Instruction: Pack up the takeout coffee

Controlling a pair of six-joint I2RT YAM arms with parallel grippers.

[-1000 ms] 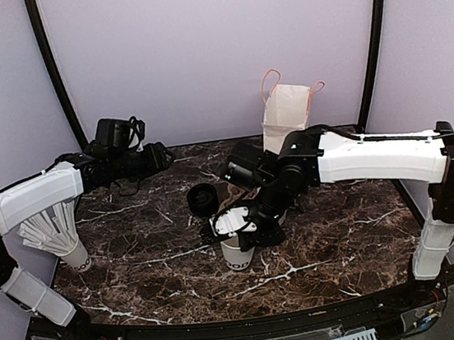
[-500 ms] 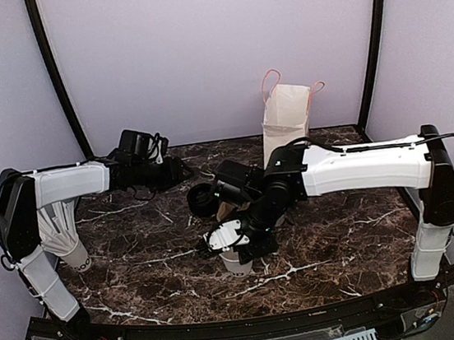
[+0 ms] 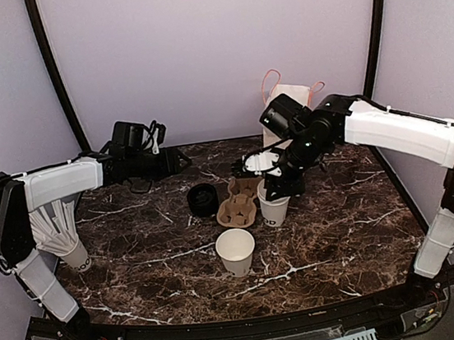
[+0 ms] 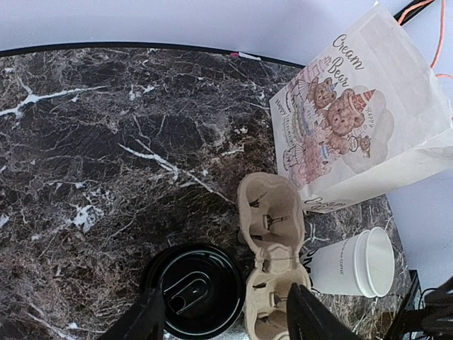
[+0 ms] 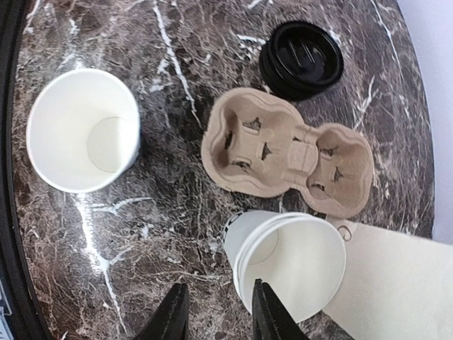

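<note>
No cup wears a lid, so a lidded takeout coffee is out of view. The round black lid (image 3: pixel 203 199) (image 4: pixel 191 290) (image 5: pixel 301 58) lies loose on the marble. One lidless white cup (image 3: pixel 274 207) (image 5: pixel 283 255) (image 4: pixel 347 265) with black lettering stands right of the cardboard carrier (image 3: pixel 238 204) (image 5: pixel 283 152). Another lidless cup (image 3: pixel 236 252) (image 5: pixel 83 131) stands nearer the front. My right gripper (image 3: pixel 277 182) (image 5: pixel 216 315) hovers open over the lettered cup's near rim, gripping nothing. My left gripper (image 3: pixel 176 161) (image 4: pixel 226 322) is open and empty, raised behind the lid.
A printed paper bag (image 3: pixel 286 109) (image 4: pixel 354 120) stands at the back, right behind the carrier. A white cup full of straws (image 3: pixel 63 236) sits at the left edge beside the left arm. The black frame rail runs along the table's front edge.
My right gripper opened, left the front cup and swung back and right to the cup beside the carrier, uncovering the carrier. The left arm reached further right.
</note>
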